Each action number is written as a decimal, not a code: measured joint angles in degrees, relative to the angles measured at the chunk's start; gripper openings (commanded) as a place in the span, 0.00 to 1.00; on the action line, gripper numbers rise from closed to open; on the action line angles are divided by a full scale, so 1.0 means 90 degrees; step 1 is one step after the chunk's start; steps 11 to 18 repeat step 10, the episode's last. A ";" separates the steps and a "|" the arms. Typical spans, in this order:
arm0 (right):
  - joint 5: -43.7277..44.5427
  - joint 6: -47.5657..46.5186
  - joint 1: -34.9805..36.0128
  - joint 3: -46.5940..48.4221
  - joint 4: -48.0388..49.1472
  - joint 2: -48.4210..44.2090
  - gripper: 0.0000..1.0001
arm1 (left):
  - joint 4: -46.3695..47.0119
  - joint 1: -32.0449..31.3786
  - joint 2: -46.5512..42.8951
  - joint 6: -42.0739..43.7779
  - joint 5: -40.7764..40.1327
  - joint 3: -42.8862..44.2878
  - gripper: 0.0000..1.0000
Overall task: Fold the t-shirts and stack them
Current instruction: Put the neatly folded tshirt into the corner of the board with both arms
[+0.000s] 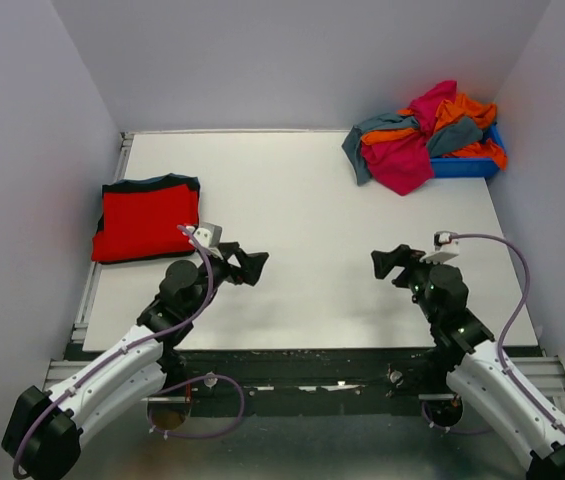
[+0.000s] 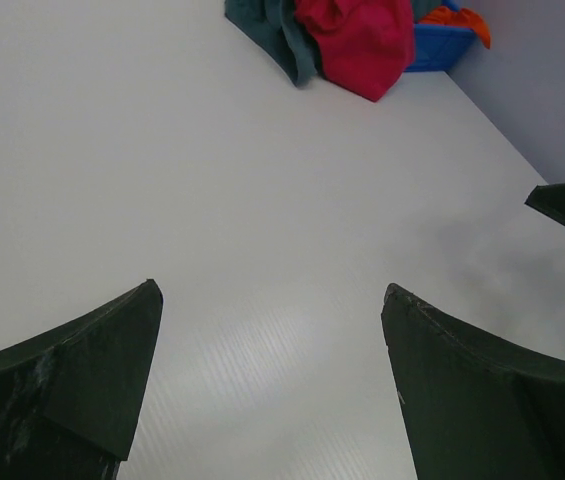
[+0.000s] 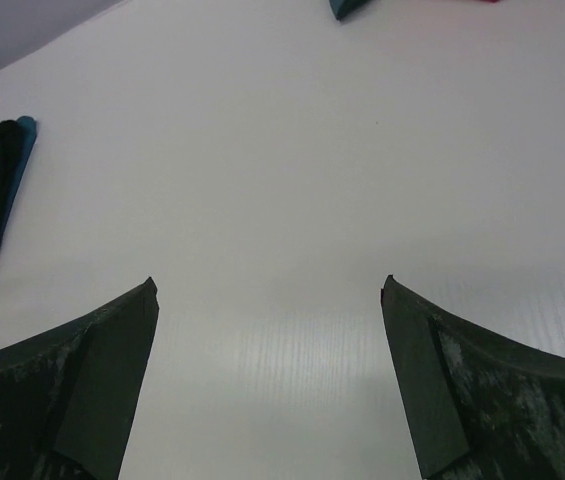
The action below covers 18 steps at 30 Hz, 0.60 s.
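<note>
Your left hand (image 1: 250, 266) and right hand (image 1: 386, 262) hover spread and empty; grabbing the tangled far-right t-shirts (image 1: 404, 160) may drag out several.

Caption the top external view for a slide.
Left claw and right claw open over the table; folded red t-shirt at left, unfolded t-shirt pile on the blue bin far right.

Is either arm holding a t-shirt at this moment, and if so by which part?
Nothing is held: the left gripper and right gripper both show open, empty jaws over the table.
</note>
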 measured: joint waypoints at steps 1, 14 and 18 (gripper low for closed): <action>0.0002 0.0000 0.0000 0.0000 0.0000 0.0039 1.00 | -0.0002 0.0000 -0.0007 0.0005 -0.0002 0.0000 0.99; 0.0153 0.0053 -0.0002 0.0000 -0.0007 -0.0061 1.00 | -0.0041 0.0000 -0.0114 0.0090 -0.0119 -0.0002 0.99; 0.0153 0.0053 -0.0002 0.0000 -0.0007 -0.0061 1.00 | -0.0041 0.0000 -0.0114 0.0090 -0.0119 -0.0002 0.99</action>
